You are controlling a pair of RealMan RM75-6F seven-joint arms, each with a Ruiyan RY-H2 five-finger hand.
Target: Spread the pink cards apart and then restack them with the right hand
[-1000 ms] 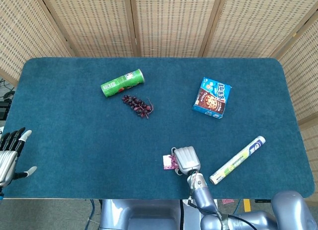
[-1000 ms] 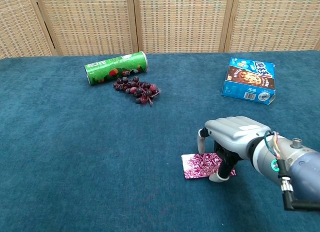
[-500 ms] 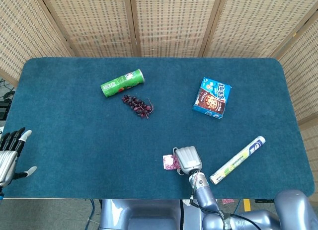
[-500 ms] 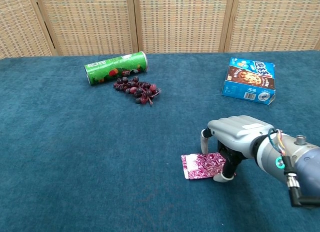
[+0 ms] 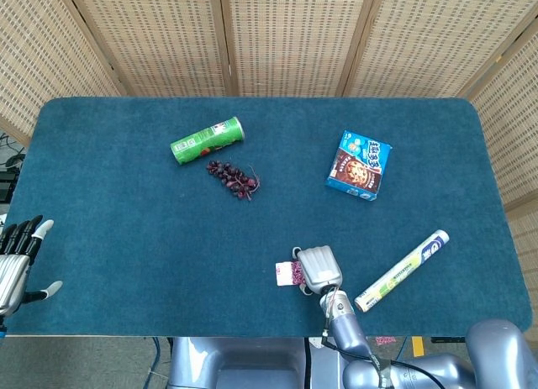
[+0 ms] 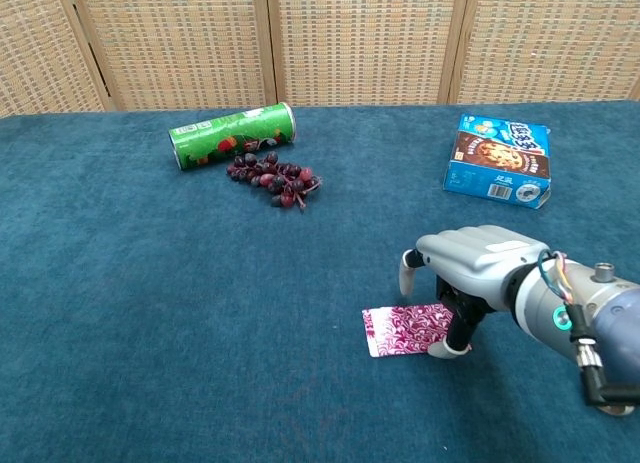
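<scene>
The pink patterned cards (image 6: 404,330) lie as a small flat stack on the blue table near its front edge, also seen from the head view as pink cards (image 5: 288,274). My right hand (image 6: 468,271) arches over their right end, palm down, with the thumb at the cards' right end and the index fingertip standing off to the upper left. In the head view the right hand (image 5: 318,269) covers the stack's right part. My left hand (image 5: 17,259) hangs off the table's left front corner, fingers apart, holding nothing.
A green chip can (image 5: 207,140) and a grape bunch (image 5: 233,178) lie at the back left. A blue cookie box (image 5: 359,165) sits at the back right. A rolled tube (image 5: 402,270) lies right of my right hand.
My right hand has barely moved, and the stack has stayed in place. The left hand has not moved.
</scene>
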